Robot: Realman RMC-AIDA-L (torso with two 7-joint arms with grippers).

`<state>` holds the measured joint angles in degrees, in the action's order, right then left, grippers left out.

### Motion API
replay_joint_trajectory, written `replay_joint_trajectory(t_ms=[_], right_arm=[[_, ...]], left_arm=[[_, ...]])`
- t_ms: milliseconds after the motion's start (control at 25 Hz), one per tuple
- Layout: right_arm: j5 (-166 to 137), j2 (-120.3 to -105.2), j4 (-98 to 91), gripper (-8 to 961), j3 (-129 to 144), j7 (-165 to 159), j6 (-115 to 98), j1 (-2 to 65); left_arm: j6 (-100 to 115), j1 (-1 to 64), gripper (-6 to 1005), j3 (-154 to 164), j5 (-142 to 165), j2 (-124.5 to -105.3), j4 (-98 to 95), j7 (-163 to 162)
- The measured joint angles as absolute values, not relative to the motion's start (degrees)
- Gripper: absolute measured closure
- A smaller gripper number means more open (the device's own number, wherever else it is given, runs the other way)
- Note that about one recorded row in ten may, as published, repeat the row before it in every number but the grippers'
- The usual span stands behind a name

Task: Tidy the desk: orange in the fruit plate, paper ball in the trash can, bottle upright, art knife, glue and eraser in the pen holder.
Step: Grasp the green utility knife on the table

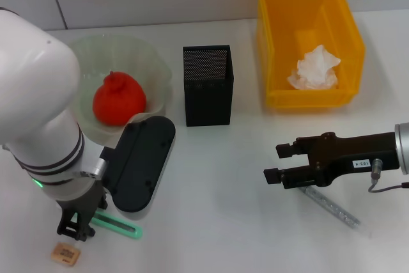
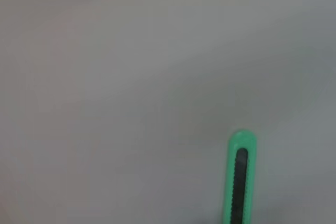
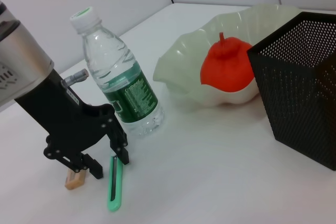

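The orange (image 1: pixel 118 98) lies in the pale fruit plate (image 1: pixel 160 71). A paper ball (image 1: pixel 314 68) rests inside the yellow trash can (image 1: pixel 348 27). In the right wrist view the bottle (image 3: pixel 122 85) stands upright beside the plate (image 3: pixel 178 72); my left arm hides it in the head view. My left gripper (image 1: pixel 75 229) is low over the table at the front left and open, between the green art knife (image 1: pixel 120 227) and the tan eraser (image 1: pixel 66 255), holding neither. The knife (image 2: pixel 239 182) lies flat. My right gripper (image 1: pixel 281 163) hovers open beside the clear glue (image 1: pixel 332 206).
The black mesh pen holder (image 1: pixel 208 84) stands between plate and trash can. My left arm's white body and black wrist housing (image 1: pixel 140 164) cover the table's front left. The eraser lies near the table's front edge.
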<state>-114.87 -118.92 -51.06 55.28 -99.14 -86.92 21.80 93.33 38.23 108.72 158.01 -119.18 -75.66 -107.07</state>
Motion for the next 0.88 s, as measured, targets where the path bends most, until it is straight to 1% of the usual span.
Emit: replay_joint_trajectory(t_ms=[880], right_arm=[[-114.9,-118.92,-51.1,187,55.3,-99.1,-86.9,22.0]], left_arm=[[94.3,39.1,639,108.7,157.9,-119.18,-75.6,-108.0]])
